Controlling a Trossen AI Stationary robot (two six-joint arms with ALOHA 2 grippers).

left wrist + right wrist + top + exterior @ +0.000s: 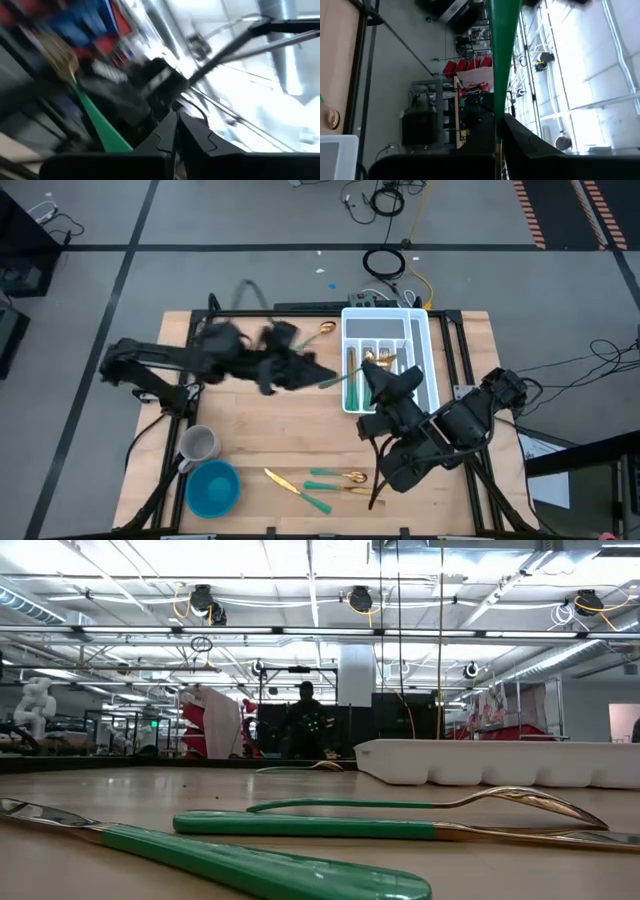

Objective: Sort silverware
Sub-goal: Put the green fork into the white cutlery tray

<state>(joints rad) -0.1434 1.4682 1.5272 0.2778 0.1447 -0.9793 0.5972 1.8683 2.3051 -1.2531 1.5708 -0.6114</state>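
Teal-handled utensil (502,55) in right tool (499,131)

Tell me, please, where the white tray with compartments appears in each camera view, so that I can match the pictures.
High view: white tray right of centre, at the table's far edge, partly under the right arm.
Low view: long white wall at the right, behind the silverware.
Left wrist view: not recognisable.
Right wrist view: probably the white corner at the bottom left.
Shared landmark: the wooden table.
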